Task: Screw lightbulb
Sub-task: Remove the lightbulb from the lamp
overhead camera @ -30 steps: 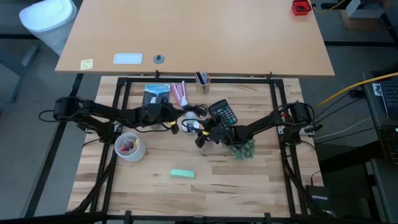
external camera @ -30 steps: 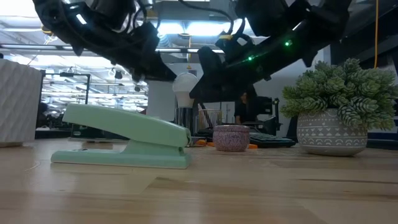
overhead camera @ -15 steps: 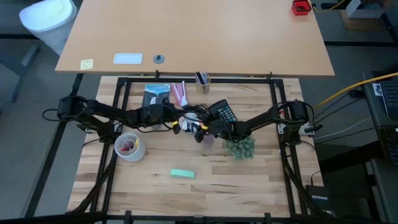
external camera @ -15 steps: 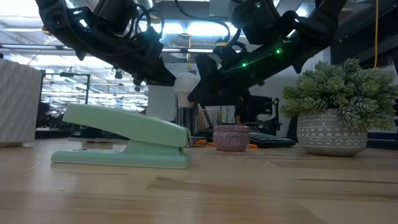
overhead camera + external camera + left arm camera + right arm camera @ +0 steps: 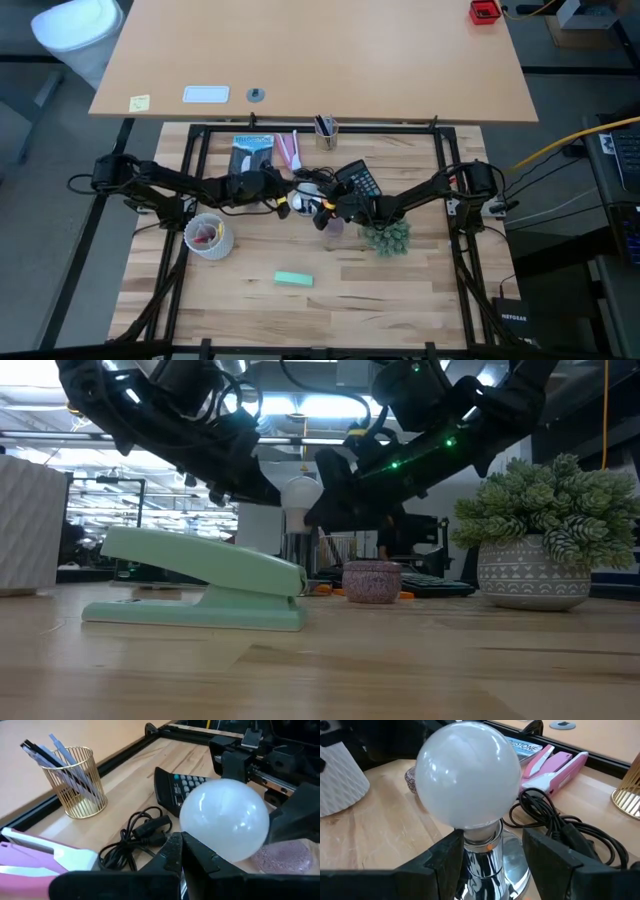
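The frosted-white lightbulb (image 5: 467, 775) stands upright in a shiny silver lamp base (image 5: 487, 865) with a black cord (image 5: 560, 827). It also shows in the low view (image 5: 300, 491), raised above the tabletop between both arms. My right gripper (image 5: 323, 207) is part open around the silver base below the bulb. My left gripper (image 5: 183, 851) is shut, and its tips stand at the bulb's globe (image 5: 225, 817); in the high view my left gripper (image 5: 288, 201) is just left of the bulb. My left gripper's shut fingertips (image 5: 176, 842) lie at the lower side of the bulb's globe (image 5: 200, 840), coming level from the table's left; I cannot tell whether they touch it. My right gripper has the silver base's neck (image 5: 485, 852) between its two open fingers (image 5: 445, 857), just under the bulb, coming from the table's right. The bulb stands upright above the fingers.
A black calculator (image 5: 358, 180) and a potted plant (image 5: 388, 238) lie by the right arm. A small purple bowl (image 5: 371, 581), a mint stapler (image 5: 293, 279), a white cup (image 5: 208, 235), a pink hair straightener and a gold pen cup (image 5: 326, 128) stand around.
My left gripper has come down a little by the bulb. My right gripper has shifted a little toward the far edge; the bulb stays upright.
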